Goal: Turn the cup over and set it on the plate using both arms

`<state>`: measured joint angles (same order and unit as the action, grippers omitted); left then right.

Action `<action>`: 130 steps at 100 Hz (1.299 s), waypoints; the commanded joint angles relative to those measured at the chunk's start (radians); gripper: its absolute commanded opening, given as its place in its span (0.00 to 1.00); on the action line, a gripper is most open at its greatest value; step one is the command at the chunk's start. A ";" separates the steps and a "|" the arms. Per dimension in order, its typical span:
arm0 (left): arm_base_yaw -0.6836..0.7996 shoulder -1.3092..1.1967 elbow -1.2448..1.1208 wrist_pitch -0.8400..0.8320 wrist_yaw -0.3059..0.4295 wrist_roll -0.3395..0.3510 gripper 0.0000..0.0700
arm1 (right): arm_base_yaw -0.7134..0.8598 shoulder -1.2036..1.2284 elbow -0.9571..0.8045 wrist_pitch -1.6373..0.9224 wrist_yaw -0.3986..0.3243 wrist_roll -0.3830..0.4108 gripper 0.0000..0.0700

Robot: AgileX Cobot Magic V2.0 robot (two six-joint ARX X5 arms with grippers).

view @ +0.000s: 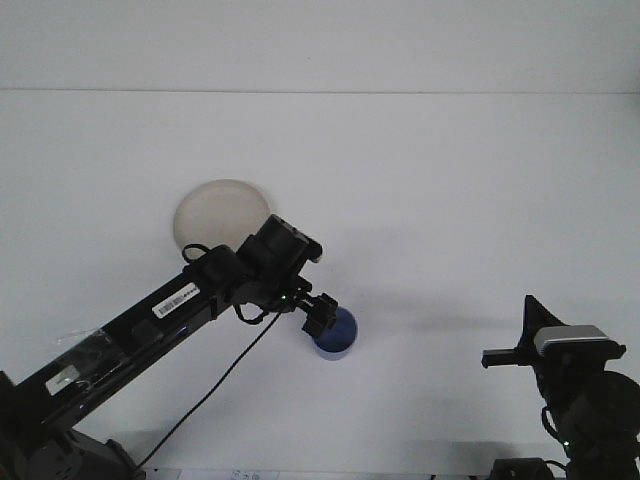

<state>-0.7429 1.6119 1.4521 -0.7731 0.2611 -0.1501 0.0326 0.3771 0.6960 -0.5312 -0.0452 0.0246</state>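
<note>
1 pincer at cup rim

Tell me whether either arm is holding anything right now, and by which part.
It cannot be told. The left gripper overlaps the rim of the blue cup, but its grip is not visible. The right gripper is away from everything.
</note>
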 commanded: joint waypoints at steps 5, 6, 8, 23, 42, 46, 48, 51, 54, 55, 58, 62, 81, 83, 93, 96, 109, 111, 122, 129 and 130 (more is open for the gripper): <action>-0.011 0.055 0.019 -0.012 0.002 0.006 0.68 | 0.001 0.004 0.008 0.013 0.000 0.009 0.00; -0.011 0.059 0.019 -0.012 0.002 0.007 0.68 | 0.001 0.004 0.008 0.013 0.000 0.009 0.00; -0.011 0.067 0.019 -0.013 0.002 0.008 0.68 | 0.001 0.004 0.008 0.013 0.000 0.009 0.00; -0.011 0.124 0.019 -0.013 0.002 0.008 0.61 | 0.001 0.004 0.008 0.014 0.000 0.009 0.00; -0.019 0.148 0.019 -0.011 0.002 0.018 0.00 | 0.001 0.004 0.008 0.014 0.000 0.009 0.00; -0.021 0.147 0.022 -0.013 0.002 0.019 0.01 | 0.001 0.004 0.008 0.014 0.000 0.009 0.00; -0.021 0.146 0.024 -0.015 0.002 0.019 0.01 | 0.001 0.004 0.008 0.013 0.000 0.009 0.00; -0.021 0.145 0.029 -0.019 0.001 0.021 0.01 | 0.001 0.004 0.008 0.013 0.000 0.009 0.00; -0.020 0.143 0.035 -0.024 0.001 0.024 0.01 | 0.001 0.004 0.008 0.014 0.000 0.009 0.00; -0.019 0.142 0.038 -0.027 -0.001 0.027 0.01 | 0.001 0.004 0.008 0.013 0.000 0.009 0.00; -0.015 0.142 0.048 -0.036 -0.012 0.032 0.01 | 0.001 0.004 0.008 0.014 0.000 0.009 0.00; -0.008 0.140 0.066 -0.051 -0.037 0.037 0.01 | 0.001 0.004 0.008 0.013 0.000 0.009 0.00; 0.085 0.140 0.212 -0.149 -0.196 0.096 0.01 | 0.001 0.004 0.008 0.013 0.000 0.008 0.00; 0.102 0.140 0.230 -0.154 -0.211 0.100 0.01 | 0.001 0.004 0.008 0.013 0.000 0.008 0.00; 0.198 0.141 0.314 -0.171 -0.288 0.120 0.01 | 0.001 0.004 0.008 0.013 0.000 0.008 0.00; 0.227 0.141 0.333 -0.172 -0.312 0.124 0.01 | 0.001 0.004 0.008 0.014 0.000 0.008 0.00; 0.354 0.141 0.383 -0.169 -0.378 0.133 0.01 | 0.001 0.004 0.008 0.014 0.000 0.008 0.00; 0.372 0.141 0.384 -0.165 -0.378 0.133 0.01 | 0.001 0.004 0.008 0.014 0.000 0.008 0.00; 0.459 0.155 0.384 -0.157 -0.377 0.135 0.01 | 0.001 0.004 0.008 0.014 0.001 0.008 0.00; 0.499 0.174 0.384 -0.150 -0.377 0.135 0.01 | 0.001 0.004 0.008 0.014 0.001 0.008 0.00; 0.504 0.178 0.384 -0.147 -0.377 0.135 0.01 | 0.001 0.004 0.008 0.014 0.001 0.008 0.00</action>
<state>-0.2516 1.7500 1.8130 -0.9360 -0.1116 -0.0185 0.0326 0.3771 0.6960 -0.5316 -0.0452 0.0246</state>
